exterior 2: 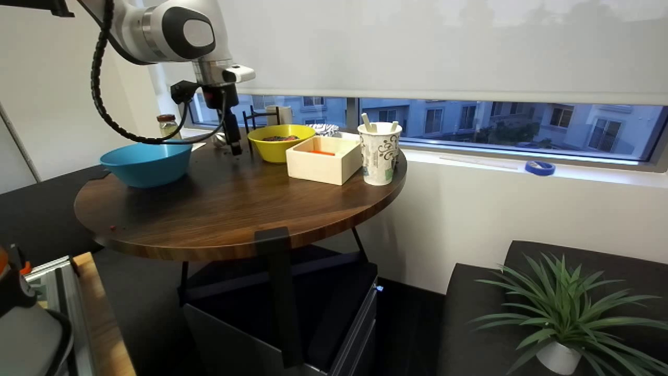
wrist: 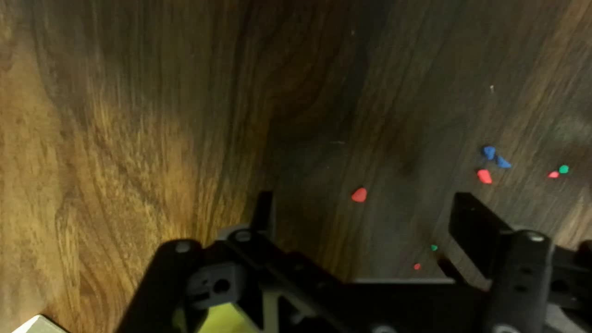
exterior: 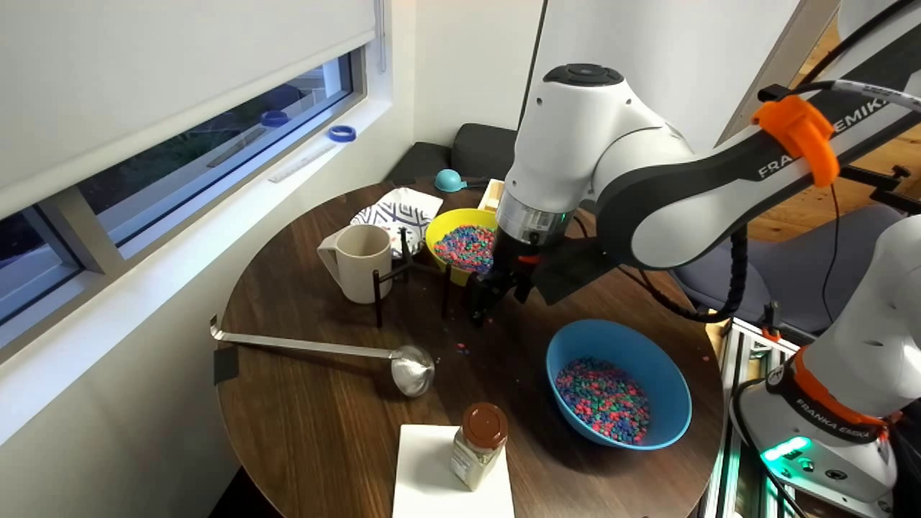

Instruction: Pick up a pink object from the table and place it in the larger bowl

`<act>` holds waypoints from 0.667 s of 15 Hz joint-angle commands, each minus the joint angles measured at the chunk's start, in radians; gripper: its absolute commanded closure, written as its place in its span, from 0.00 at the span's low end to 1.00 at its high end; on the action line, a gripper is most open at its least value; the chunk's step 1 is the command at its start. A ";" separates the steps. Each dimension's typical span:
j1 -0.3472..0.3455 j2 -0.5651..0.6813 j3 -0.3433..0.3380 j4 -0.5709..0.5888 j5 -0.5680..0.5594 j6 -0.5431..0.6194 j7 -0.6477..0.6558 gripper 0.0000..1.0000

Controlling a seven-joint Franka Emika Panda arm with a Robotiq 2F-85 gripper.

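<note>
My gripper (wrist: 364,201) is open and empty above the dark brown table (exterior: 324,417), pointing down. In the wrist view a small pink-red piece (wrist: 359,194) lies on the table, seen between the two fingertips. Another pink piece (wrist: 484,176) lies beside two blue bits, right of the gap and past the right fingertip. In an exterior view the gripper (exterior: 500,306) hangs between the yellow bowl and the larger blue bowl (exterior: 665,378), which holds multicoloured bits. The blue bowl (exterior 2: 148,166) also shows at the table's left, with the gripper (exterior 2: 236,149) to its right.
The yellow bowl (exterior: 457,219) with similar bits stands close behind the gripper. A black stand (exterior: 378,302), a beige mug (exterior: 367,266) and a metal ladle (exterior: 412,370) are nearby. A jar (exterior: 475,446) stands on a white square. A wooden box (exterior 2: 315,167) and paper cup (exterior 2: 378,156) stand near the edge.
</note>
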 commanded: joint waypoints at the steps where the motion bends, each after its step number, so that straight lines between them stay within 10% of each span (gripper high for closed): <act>1: 0.032 0.044 -0.028 0.026 -0.027 0.006 0.045 0.12; 10: 0.063 0.075 -0.053 0.049 -0.080 -0.001 0.089 0.89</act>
